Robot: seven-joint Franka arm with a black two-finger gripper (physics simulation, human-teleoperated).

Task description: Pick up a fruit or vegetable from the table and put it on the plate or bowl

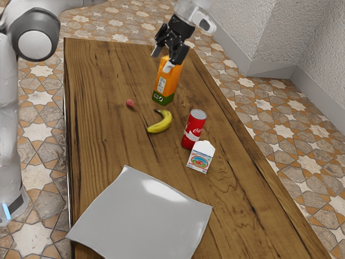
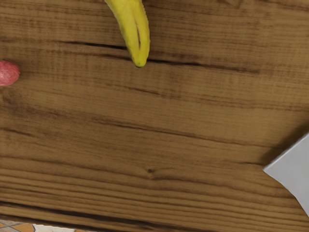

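Gripper (image 1: pixel 167 56) hangs high over the wooden table (image 1: pixel 102 70) with its jaws spread apart and clamped on nothing. An orange juice carton (image 1: pixel 166 81) stands upright away from the fingertips; they do not touch it. Near the carton lies the banana (image 1: pixel 160 123) (image 2: pixel 131 29), with a small red fruit (image 1: pixel 130 103) (image 2: pixel 7 72) off to one side. A red soda can (image 1: pixel 194 128) and a small box (image 1: pixel 201 156) stand farther out. The grey square plate (image 1: pixel 140 218) (image 2: pixel 294 169) lies farthest from the carton.
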